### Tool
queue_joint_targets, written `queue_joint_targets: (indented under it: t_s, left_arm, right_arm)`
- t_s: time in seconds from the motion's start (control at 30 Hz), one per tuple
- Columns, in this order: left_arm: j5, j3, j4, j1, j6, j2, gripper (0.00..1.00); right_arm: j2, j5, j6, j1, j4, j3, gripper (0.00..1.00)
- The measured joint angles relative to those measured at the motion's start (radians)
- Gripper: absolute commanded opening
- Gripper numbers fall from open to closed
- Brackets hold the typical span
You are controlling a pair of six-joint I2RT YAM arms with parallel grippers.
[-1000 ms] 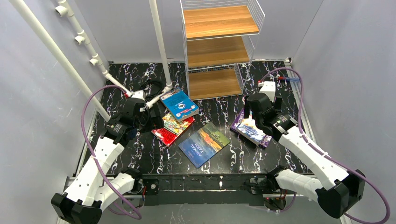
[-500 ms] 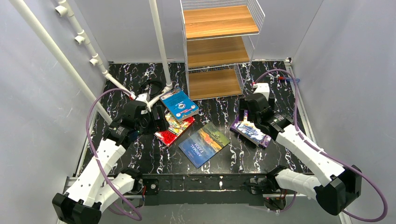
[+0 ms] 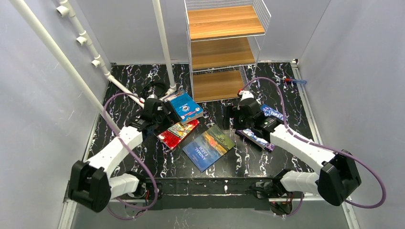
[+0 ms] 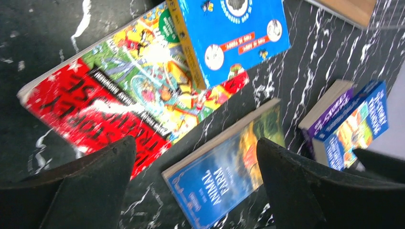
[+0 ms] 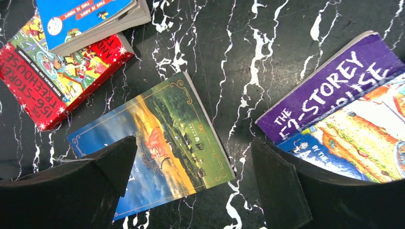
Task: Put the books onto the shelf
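Wooden boards of shelf: three, all bare, so I judge nothing shelved yet, whole job left. Five books on table in front of shelf: blue cartoon book nearest its left foot, overlapping red book; Animal Farm further forward; purple book forward-right with another blue book on it, partly under right arm. Two grippers: left gripper jaws spread wide, nothing held, above red book; right gripper equally wide, empty, above gap between Animal Farm and purple book
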Motion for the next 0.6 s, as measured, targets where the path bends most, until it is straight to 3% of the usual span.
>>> queue_joint_targets:
  t_s: [0.3,0.6]
  left_arm:
    - [-0.06,-0.053,0.295,-0.01,-0.206,0.164,0.92]
    - [-0.035,-0.053,0.452,-0.014,-0.285,0.36,0.89]
  right_arm:
    - [-0.135,0.071,-0.003,0.0,-0.026,-0.008,0.99]
    - [-0.177,0.097,-0.002,0.0,-0.071,-0.032,0.99]
